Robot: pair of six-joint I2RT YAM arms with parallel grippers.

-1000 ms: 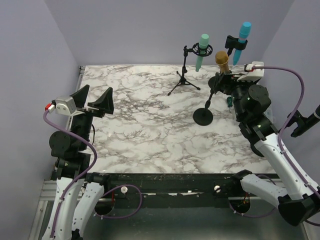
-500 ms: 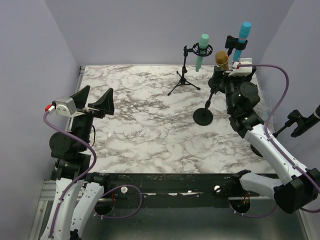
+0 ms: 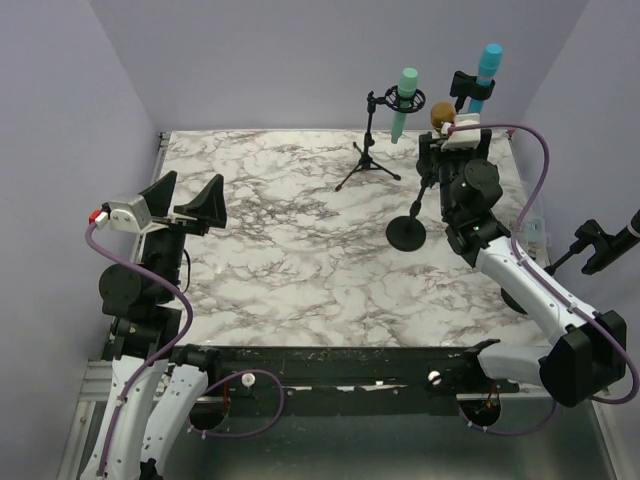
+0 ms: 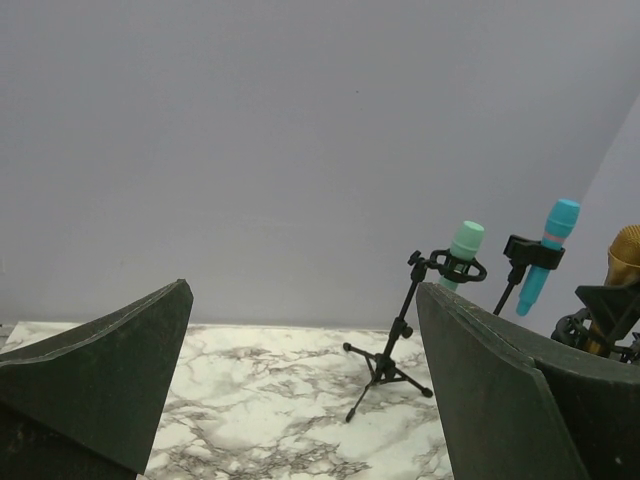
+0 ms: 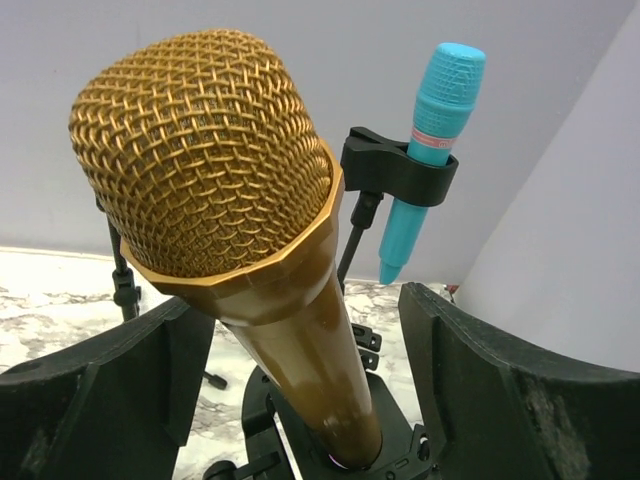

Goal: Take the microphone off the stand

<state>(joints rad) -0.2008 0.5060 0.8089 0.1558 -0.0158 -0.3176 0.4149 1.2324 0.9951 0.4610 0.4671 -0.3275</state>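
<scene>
Over marble table, right claw advanced around microphone.

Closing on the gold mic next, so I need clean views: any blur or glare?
Right wrist: gold microphone sharp, mesh crisp, no glare, right fingers dark but clear. Top external: marble table evenly lit, shadows faint. Left wrist: left fingers dark, mint microphone beyond in focus.

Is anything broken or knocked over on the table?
Nothing stands out. The gold mic, green mic and blue mic are all upright, none fallen. The right gripper is open around the gold mic.
</scene>
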